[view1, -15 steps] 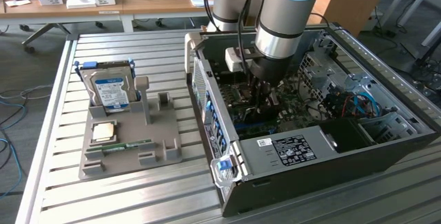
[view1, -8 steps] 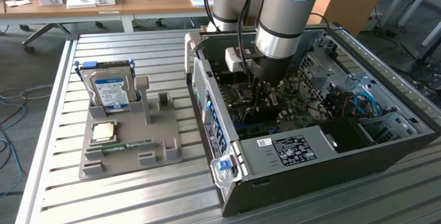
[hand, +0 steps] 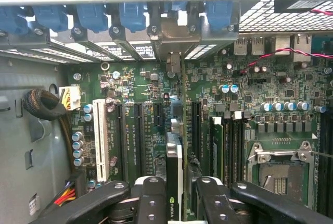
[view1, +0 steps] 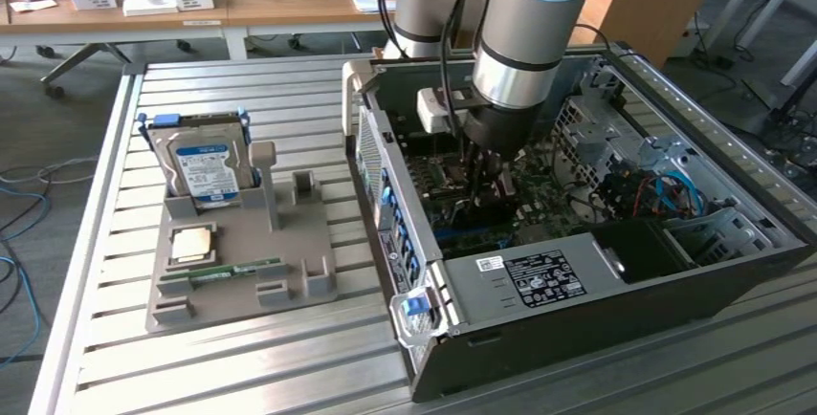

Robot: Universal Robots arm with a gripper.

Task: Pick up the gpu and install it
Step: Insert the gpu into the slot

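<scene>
Fingers (hand: 151, 203) pinch the gpu (hand: 175, 174) edge-on, the gripper (view1: 492, 190) lowered inside the open computer case (view1: 715, 272), over the green motherboard (hand: 260, 125). The case lies on a slatted metal table (view1: 255, 367); a wooden desk (view1: 230, 4) stands behind.

The arm (view1: 530, 23) is a grey tube with a light-blue cap, black cables, and a black screw-studded pincer (hand: 175, 195).
</scene>
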